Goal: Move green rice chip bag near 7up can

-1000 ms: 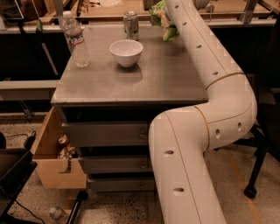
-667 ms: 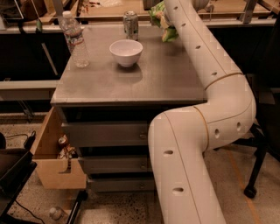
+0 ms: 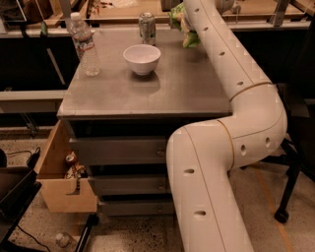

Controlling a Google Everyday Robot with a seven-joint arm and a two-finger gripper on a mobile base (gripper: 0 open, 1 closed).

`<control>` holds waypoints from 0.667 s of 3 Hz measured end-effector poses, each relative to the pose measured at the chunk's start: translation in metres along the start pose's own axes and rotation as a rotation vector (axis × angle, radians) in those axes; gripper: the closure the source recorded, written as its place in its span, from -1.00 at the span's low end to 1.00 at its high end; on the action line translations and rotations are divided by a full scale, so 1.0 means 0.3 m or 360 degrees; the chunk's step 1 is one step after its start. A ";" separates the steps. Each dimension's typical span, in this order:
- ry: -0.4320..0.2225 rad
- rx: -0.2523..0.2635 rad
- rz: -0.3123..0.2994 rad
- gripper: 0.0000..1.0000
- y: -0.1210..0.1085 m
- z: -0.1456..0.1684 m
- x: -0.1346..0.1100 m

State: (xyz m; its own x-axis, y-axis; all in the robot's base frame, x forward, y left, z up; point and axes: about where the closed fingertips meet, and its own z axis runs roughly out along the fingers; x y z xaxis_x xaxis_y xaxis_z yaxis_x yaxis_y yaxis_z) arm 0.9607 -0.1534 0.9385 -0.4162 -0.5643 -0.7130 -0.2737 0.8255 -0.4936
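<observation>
The green rice chip bag (image 3: 180, 21) is crumpled light green and sits at the back right of the grey table (image 3: 147, 93), partly hidden by my white arm (image 3: 231, 64). My gripper (image 3: 186, 14) is at the bag, at the end of the arm by the top edge. I cannot tell whether the bag rests on the table or is lifted. The 7up can (image 3: 146, 27) stands upright at the back middle, a short gap left of the bag.
A white bowl (image 3: 141, 58) stands just in front of the can. A clear water bottle (image 3: 84, 43) stands at the table's back left. An open cardboard box (image 3: 64, 182) with small items stands at lower left. A chair base (image 3: 285, 197) is on the right.
</observation>
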 end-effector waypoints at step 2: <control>0.0011 -0.0009 -0.0003 -1.00 0.015 0.017 0.011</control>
